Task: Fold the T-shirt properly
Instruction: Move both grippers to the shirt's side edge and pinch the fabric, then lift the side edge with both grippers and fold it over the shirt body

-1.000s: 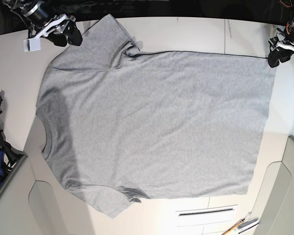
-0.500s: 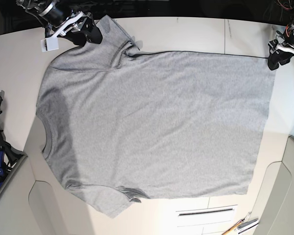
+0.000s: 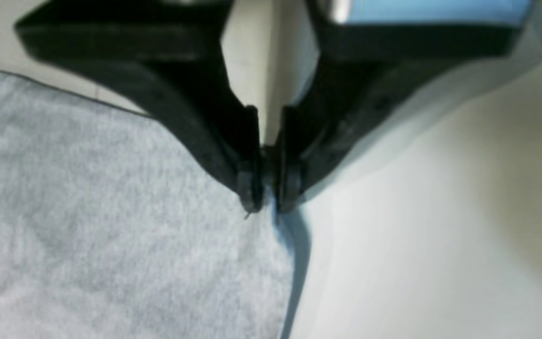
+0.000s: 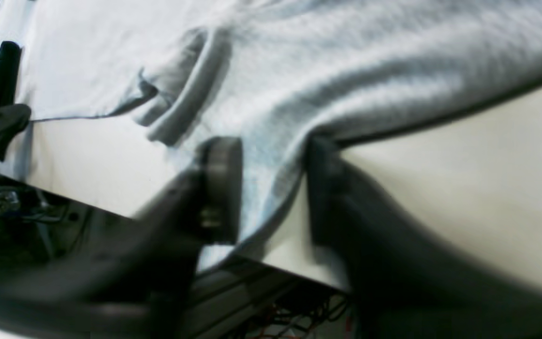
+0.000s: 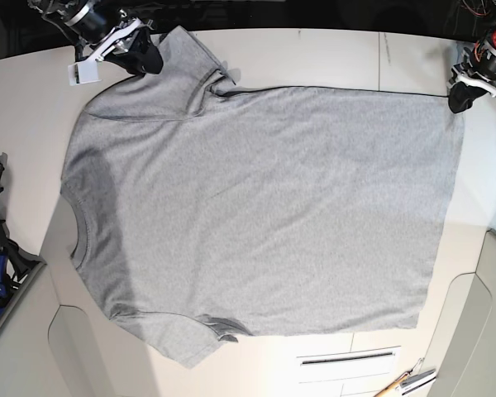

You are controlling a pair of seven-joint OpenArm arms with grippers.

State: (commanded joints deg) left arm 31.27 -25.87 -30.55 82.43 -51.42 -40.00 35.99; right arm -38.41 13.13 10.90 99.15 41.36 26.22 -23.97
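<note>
The T-shirt (image 5: 264, 207) lies spread over the table (image 5: 140, 364), its hem toward the left arm's side. Beyond, at its far corners, the left gripper (image 3: 269, 205) pinches the edge, while the right gripper (image 4: 273, 141) stands apart around fabric.

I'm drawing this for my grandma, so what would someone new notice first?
Probably the big grey T-shirt, spread over most of the white table. Next, two black grippers at its far edge: the left gripper pinching a corner, and the right gripper by a sleeve, fingers apart.
</note>
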